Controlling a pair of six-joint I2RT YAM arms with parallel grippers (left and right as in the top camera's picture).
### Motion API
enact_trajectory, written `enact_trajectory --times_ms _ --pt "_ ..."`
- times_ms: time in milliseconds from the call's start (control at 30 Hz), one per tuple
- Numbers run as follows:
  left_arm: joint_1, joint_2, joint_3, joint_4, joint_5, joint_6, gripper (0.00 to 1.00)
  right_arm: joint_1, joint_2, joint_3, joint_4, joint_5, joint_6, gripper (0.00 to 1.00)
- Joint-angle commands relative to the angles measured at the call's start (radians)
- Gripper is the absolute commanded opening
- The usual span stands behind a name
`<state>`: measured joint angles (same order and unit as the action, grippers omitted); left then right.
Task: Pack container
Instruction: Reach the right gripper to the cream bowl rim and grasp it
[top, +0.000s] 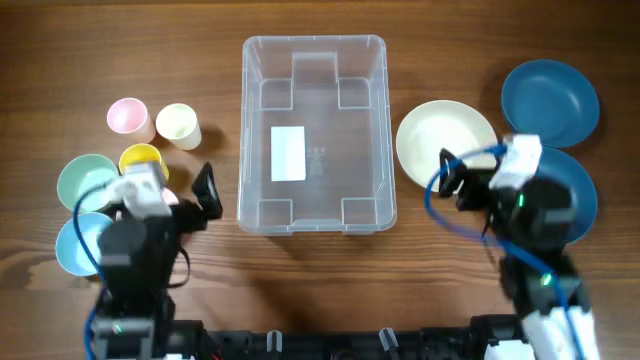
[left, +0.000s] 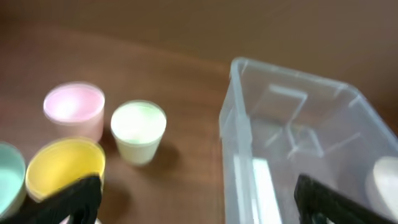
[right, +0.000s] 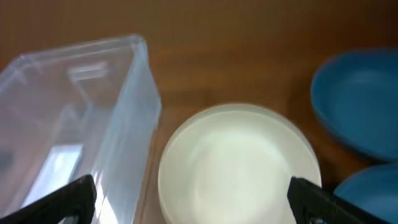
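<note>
Table (top: 420, 300): brown wood grain, container (top: 335, 150) at ctr.

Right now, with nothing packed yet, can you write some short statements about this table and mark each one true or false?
1. The container is empty. True.
2. The pink cup lies inside the container. False: it stands on the table, to the left of the container.
3. The cream bowl sits to the right of the container. True.
4. The right gripper is shut on something. False: it is open and holds nothing.
5. The left gripper is open. True.
</note>
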<state>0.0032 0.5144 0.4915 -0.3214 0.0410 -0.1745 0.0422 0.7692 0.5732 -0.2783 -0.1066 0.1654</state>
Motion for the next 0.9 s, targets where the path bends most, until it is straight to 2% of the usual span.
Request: enact_trajectory --times_ms 0,100,167,233,400,467,567,700,867 --pt "0.006 0.298 0.349 -0.241 -0.005 -0.013 1.0 -0.004 0.238 0.315 -0.235 -0.049 -0.061 1.0" --pt "0.006 0.473 0.586 -0.486 -0.005 -0.014 1.0 -0.004 0.414 0.563 -0.513 -0.048 -0.061 1.0" --pt "0.006 0.543 0.688 -0.589 0.003 -0.014 1.0 -0.004 0.487 0.655 -0.616 -0.053 -0.056 1.0" --pt "0.006 0.583 0.739 -0.645 0.005 -0.014 1.0 -0.004 0.515 0.671 -0.655 -0.077 -0.058 1.0" --pt "0.006 0.584 0.739 -0.658 0.006 -0.014 1.0 -0.004 0.516 0.671 -0.68 -0.058 -0.053 0.96" --pt "0.006 0.584 0.739 -0.664 0.006 -0.014 1.0 -0.004 0.516 0.671 -0.687 0.024 0.0 0.96" --pt "0.006 0.584 0.739 -0.664 0.006 -0.014 1.0 -0.017 0.536 0.699 -0.687 0.139 -0.03 0.97" --pt "0.006 0.586 0.739 -0.663 0.007 -0.014 1.0 -0.109 0.702 0.85 -0.748 0.105 -0.086 0.99" --pt "0.006 0.586 0.739 -0.672 0.006 -0.014 1.0 -0.197 0.927 0.889 -0.725 0.08 -0.125 0.99"
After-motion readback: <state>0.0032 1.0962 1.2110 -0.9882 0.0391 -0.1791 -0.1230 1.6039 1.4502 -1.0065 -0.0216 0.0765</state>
